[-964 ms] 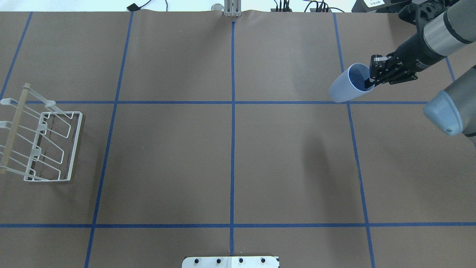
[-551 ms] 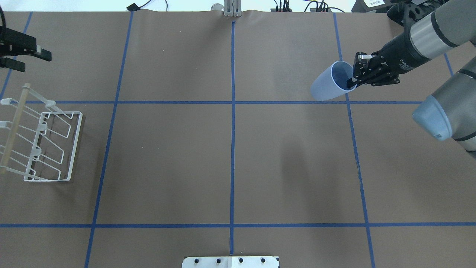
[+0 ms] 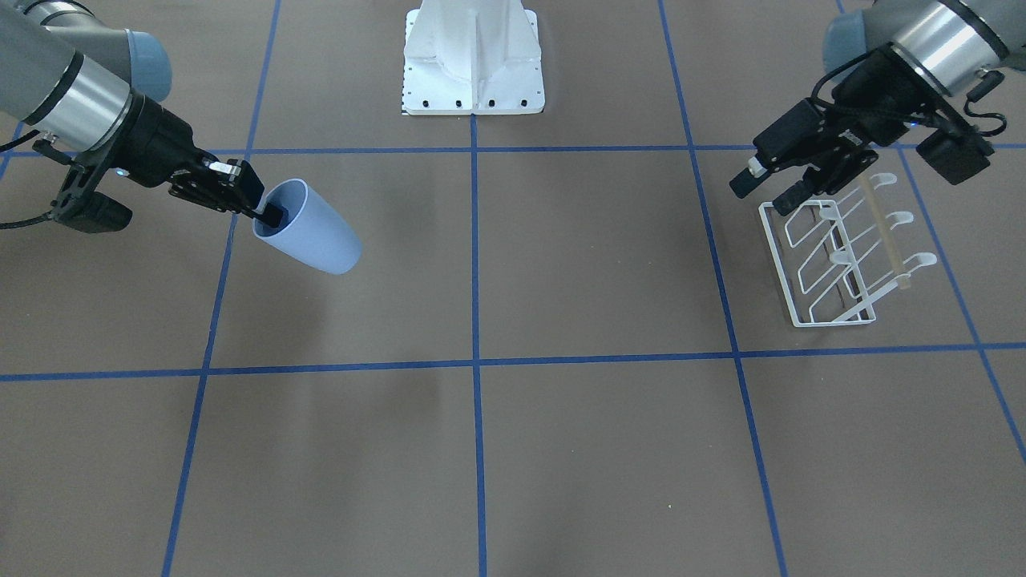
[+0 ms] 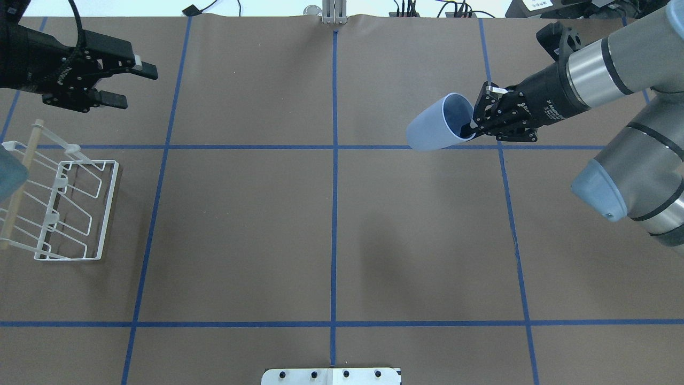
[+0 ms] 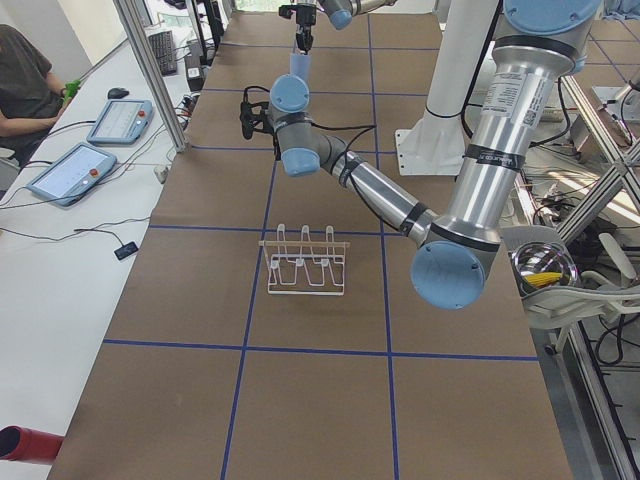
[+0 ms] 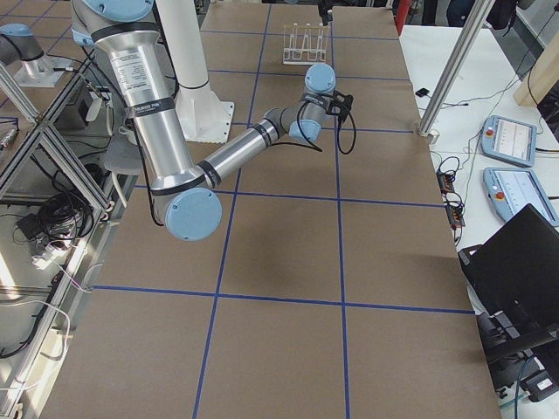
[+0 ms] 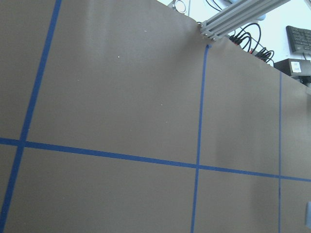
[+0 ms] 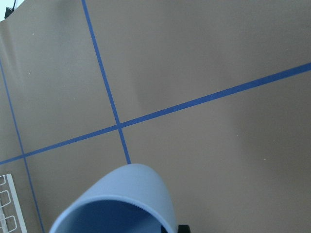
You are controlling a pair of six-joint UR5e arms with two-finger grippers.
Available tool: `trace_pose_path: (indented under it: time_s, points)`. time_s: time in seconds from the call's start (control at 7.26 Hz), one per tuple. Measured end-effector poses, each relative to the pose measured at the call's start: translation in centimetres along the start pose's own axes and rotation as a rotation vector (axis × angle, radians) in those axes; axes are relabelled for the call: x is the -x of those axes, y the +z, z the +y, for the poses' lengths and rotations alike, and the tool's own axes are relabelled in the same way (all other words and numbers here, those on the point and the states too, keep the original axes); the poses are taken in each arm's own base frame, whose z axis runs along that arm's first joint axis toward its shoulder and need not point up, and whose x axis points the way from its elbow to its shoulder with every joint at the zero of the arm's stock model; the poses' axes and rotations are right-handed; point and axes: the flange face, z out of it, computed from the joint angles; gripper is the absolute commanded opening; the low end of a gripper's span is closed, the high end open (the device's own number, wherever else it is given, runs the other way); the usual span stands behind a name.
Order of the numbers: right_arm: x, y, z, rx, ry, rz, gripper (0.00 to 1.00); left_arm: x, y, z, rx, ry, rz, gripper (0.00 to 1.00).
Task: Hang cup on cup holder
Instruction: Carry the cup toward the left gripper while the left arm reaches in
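Pinching cup [image 4: 434, 131] rim, right gripper [image 4: 471, 126]

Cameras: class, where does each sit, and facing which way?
Front-facing: across table, facing base; left arm, right arm.
Overhead: behind base, looking down; both arms.
Exterior left: left end; left arm near.
Exterior right: right end; right arm near.
Left wrist: down at table.
Right wrist: table, cup rim.
Shared: all four exteriors show cup holder.

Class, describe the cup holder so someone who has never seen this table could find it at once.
On the brown table crossed by blue tape lines, look to the robot's left edge. The cup holder stands there: the only white wire rack, topped by a tan wooden rod.
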Motion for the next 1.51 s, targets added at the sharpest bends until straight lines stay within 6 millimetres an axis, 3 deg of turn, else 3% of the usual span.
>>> trace_pose_path:
  time_s: [0.41,0.83,1.1,1.24,1.51]
  points:
    - [0.8,-0.8,1.6,0.028,0.09,-0.111,0.0,-1.9,4.7,4.0,0.047,-0.164,0.191,0.99]
    - [1.6,-1.0,3.9,0.078,0.053,-0.224,0.0,-5.8,8.4,5.3,0.122,-0.195,0.269,0.98]
    - [3.2,-0.7,5.1,0.082,0.061,-0.301,0.0,-7.3,9.4,6.0,0.153,-0.196,0.312,0.98]
    - [3.6,-0.1,5.7,0.086,0.107,-0.378,0.0,-7.6,9.3,6.5,0.16,-0.25,0.367,0.98]
    - [2.1,3.1,6.3,0.138,0.199,-0.553,0.0,-7.0,10.2,7.8,0.186,-0.358,0.491,0.98]
